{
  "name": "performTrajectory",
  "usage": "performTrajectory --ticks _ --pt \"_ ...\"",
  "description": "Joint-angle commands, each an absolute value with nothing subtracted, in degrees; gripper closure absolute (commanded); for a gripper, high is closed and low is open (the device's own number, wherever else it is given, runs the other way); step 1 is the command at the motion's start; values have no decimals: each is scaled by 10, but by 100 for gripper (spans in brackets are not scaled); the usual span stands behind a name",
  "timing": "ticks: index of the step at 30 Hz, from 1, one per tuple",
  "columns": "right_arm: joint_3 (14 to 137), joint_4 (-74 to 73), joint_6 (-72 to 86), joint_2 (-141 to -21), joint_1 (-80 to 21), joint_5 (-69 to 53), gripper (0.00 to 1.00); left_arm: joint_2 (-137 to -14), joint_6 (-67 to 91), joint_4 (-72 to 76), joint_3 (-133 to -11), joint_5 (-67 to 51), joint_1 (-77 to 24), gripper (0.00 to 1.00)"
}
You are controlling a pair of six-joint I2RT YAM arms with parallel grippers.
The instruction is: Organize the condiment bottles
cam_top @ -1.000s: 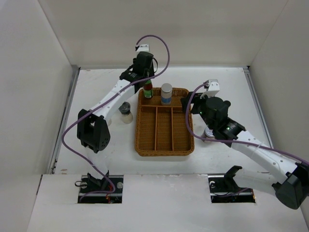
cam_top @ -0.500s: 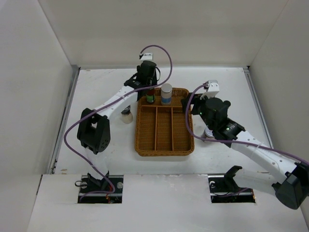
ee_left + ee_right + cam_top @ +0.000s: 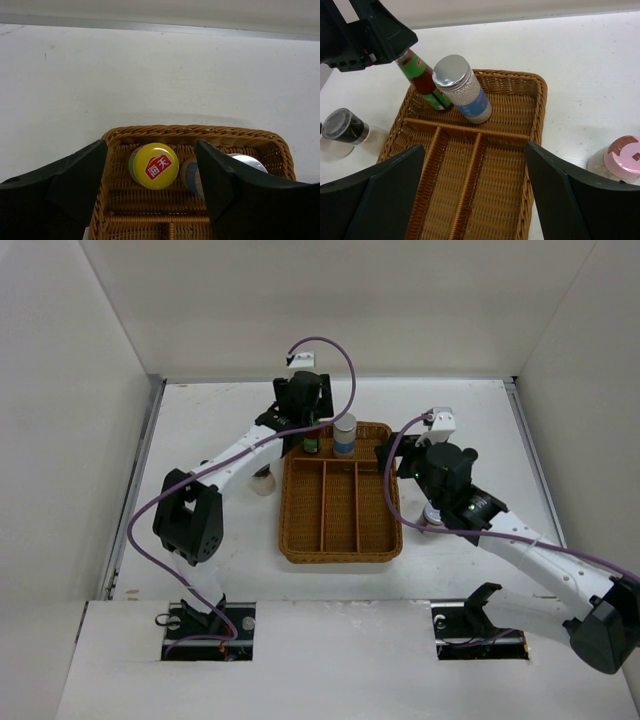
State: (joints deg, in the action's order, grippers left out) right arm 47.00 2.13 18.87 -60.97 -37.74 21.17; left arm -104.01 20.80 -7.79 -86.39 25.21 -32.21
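A green-red bottle with a yellow cap (image 3: 154,166) stands in the far-left corner of the wicker tray (image 3: 340,552). My left gripper (image 3: 151,152) hangs open just above it, one finger on each side of the cap, neither touching. Beside it in the same back compartment stands the white bottle with a blue band (image 3: 463,91). My right gripper (image 3: 475,170) is open over the tray's long compartments with nothing between its fingers. From above, the left gripper (image 3: 311,428) covers the green-red bottle (image 3: 311,444), next to the white bottle (image 3: 344,434).
A clear shaker with a black lid (image 3: 342,127) stands on the table left of the tray, also visible from above (image 3: 263,480). A pink-capped bottle (image 3: 622,155) stands right of the tray, partly under my right arm. White walls enclose the table.
My left gripper lowered the green-red bottle into the tray's back-left corner, then opened and let it go. My right gripper's jaws widened slightly; that arm stayed in place.
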Motion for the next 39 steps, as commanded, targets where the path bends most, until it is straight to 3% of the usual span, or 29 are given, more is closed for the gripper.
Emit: performTrajectory --ticks 1,4,6,11,13,15,19,23,32,39 --pt "471 54 194 -592 -372 218 12 -984 199 -34 -860 271 -326 26" --pt "465 53 200 -578 -371 226 13 -958 190 -18 -846 290 -332 18" --pt "461 48 205 -566 -370 239 20 -920 178 16 -819 310 -339 14" --pt "455 -10 235 -529 -358 328 68 -799 155 106 -726 362 -369 14" --pt "459 -64 248 -519 -357 386 73 -743 152 133 -673 380 -385 16" --pt "465 -119 253 -513 -360 440 70 -687 155 142 -616 388 -401 20" --pt "476 -215 266 -510 -369 501 48 -592 168 138 -498 399 -449 28" --pt "473 -327 349 -471 -427 500 32 -520 203 100 -415 424 -521 30" --pt "496 -527 450 -482 -437 467 29 -477 236 118 -328 417 -592 29" --pt "468 -510 458 -520 -435 384 22 -501 239 176 -313 365 -595 28"
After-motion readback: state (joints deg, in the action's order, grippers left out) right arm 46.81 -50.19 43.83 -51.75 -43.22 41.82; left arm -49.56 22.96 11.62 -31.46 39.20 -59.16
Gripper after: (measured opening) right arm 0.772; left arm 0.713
